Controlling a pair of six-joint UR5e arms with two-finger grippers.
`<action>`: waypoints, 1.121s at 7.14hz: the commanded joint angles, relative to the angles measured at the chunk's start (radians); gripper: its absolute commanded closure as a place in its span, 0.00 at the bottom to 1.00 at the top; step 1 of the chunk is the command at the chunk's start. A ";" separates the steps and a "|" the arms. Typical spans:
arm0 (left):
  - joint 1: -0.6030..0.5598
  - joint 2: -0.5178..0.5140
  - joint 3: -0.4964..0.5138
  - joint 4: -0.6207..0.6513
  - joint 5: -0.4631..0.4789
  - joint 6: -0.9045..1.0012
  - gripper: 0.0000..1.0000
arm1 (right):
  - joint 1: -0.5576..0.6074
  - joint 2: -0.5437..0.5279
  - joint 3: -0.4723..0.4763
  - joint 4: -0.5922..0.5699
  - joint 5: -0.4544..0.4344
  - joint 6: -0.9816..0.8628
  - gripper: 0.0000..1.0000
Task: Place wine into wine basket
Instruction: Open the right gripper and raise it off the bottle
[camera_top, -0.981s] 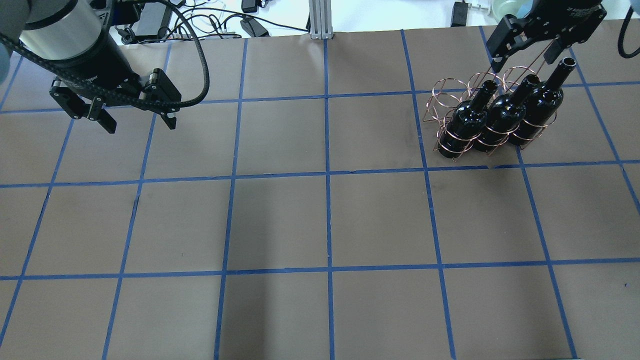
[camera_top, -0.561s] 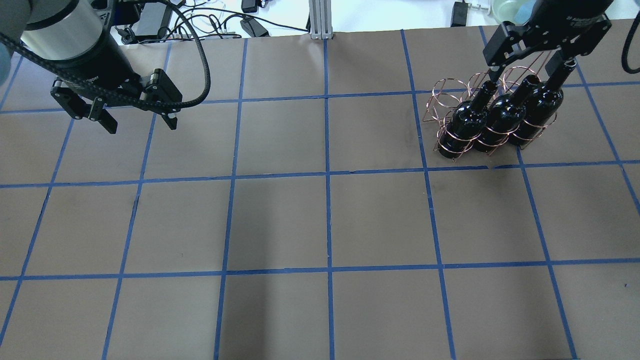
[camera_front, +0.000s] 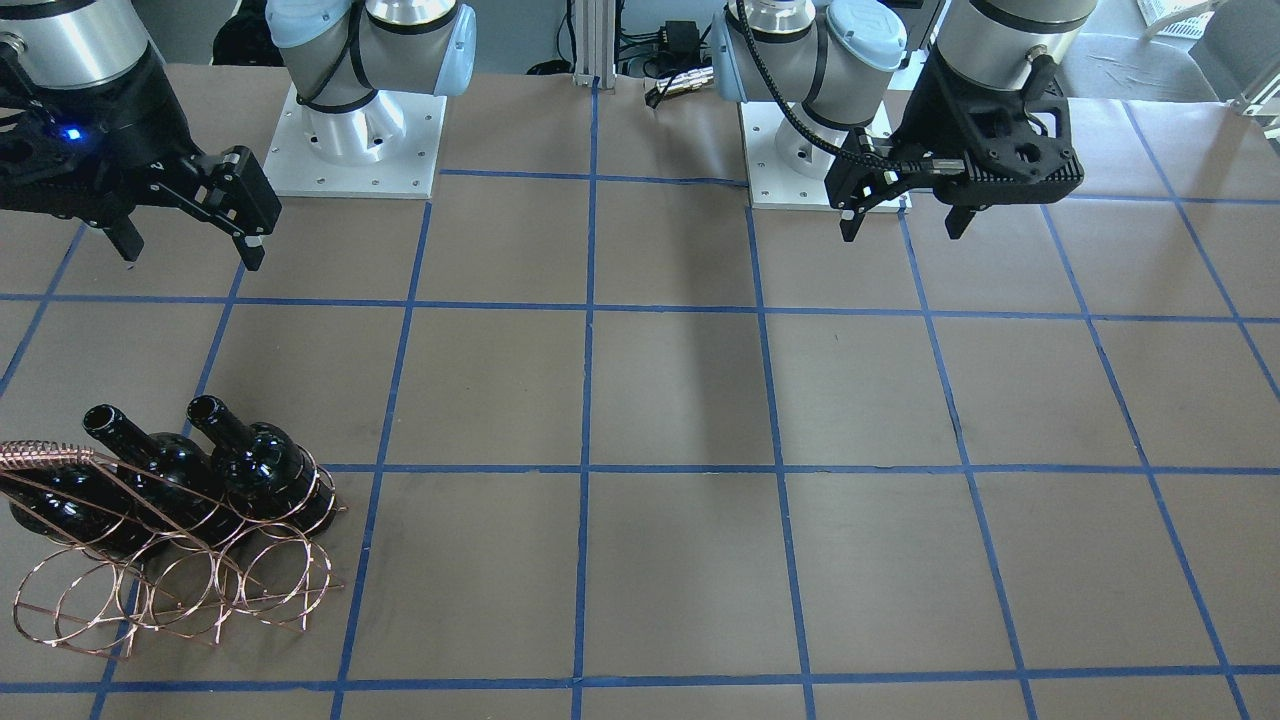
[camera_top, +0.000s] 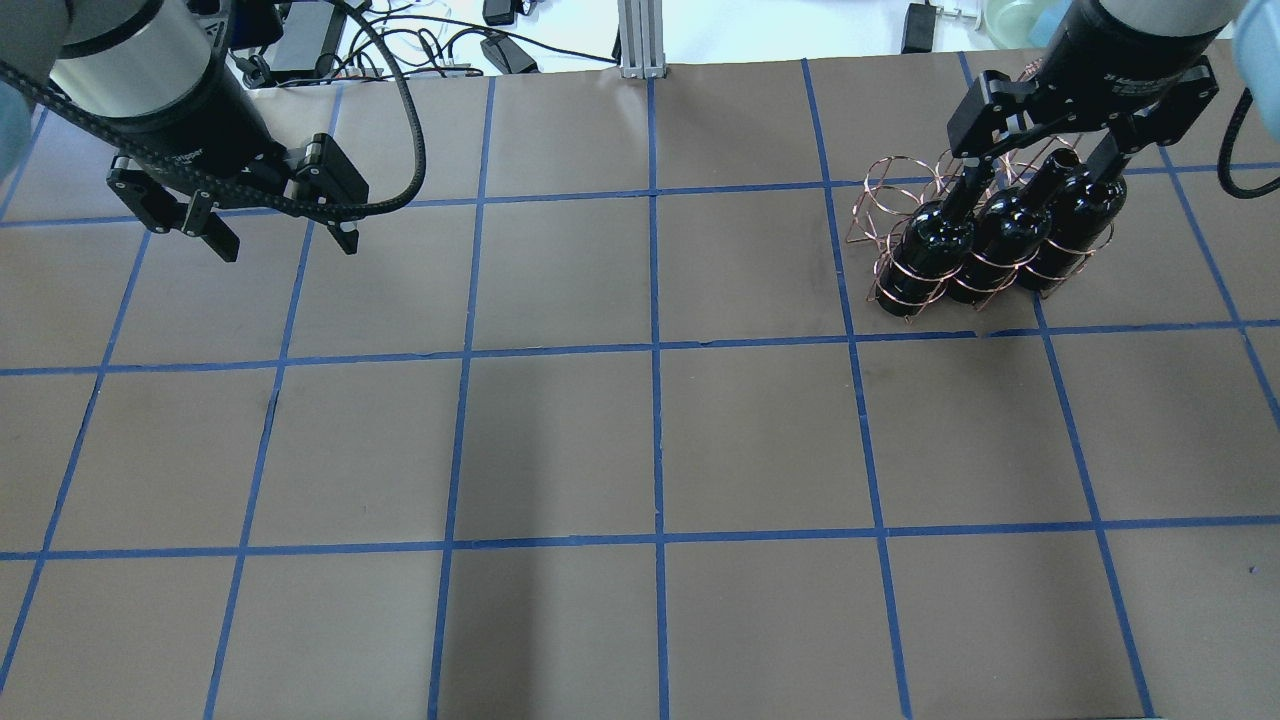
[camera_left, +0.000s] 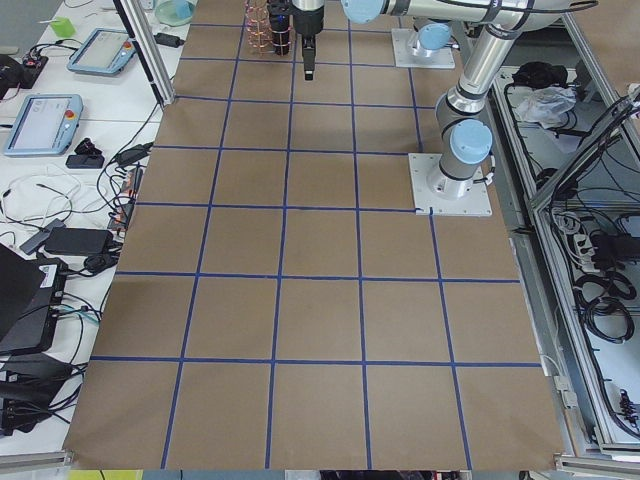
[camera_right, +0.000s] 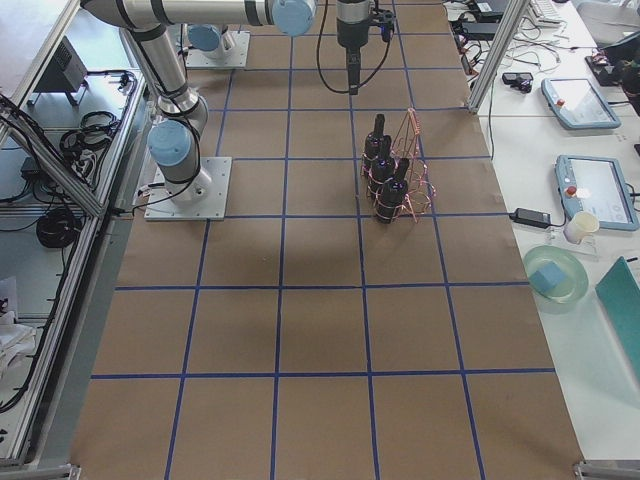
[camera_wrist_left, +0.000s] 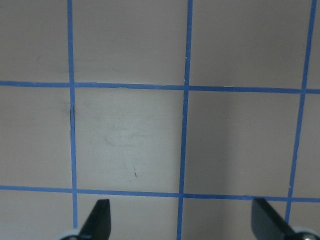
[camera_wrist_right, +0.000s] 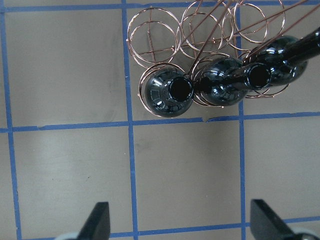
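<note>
Three glossy black wine bottles stand upright in the near row of the copper wire wine basket at the table's far right. The right wrist view looks down on them and on the basket's empty back hoops. My right gripper hangs open and empty above the bottle necks, touching nothing. In the front view it is at the left, and the bottles and basket lie below it. My left gripper is open and empty over bare table at the far left.
Brown table with a blue tape grid. Cables and power bricks and an aluminium post lie beyond the far edge. The arm bases stand on the robot's side.
My right gripper, still open, has moved toward the robot's side and now hangs over the bottle necks. The left gripper has shifted slightly. Bottles and basket have not moved.
</note>
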 joint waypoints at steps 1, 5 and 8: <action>0.005 0.000 -0.001 0.003 -0.001 0.000 0.00 | 0.049 0.030 -0.033 -0.021 0.032 0.045 0.00; 0.003 0.001 0.001 0.003 -0.003 0.000 0.00 | 0.060 0.033 -0.035 -0.015 0.043 0.071 0.00; 0.002 0.001 0.001 0.005 -0.004 -0.001 0.00 | 0.060 0.033 -0.035 0.054 0.051 0.091 0.00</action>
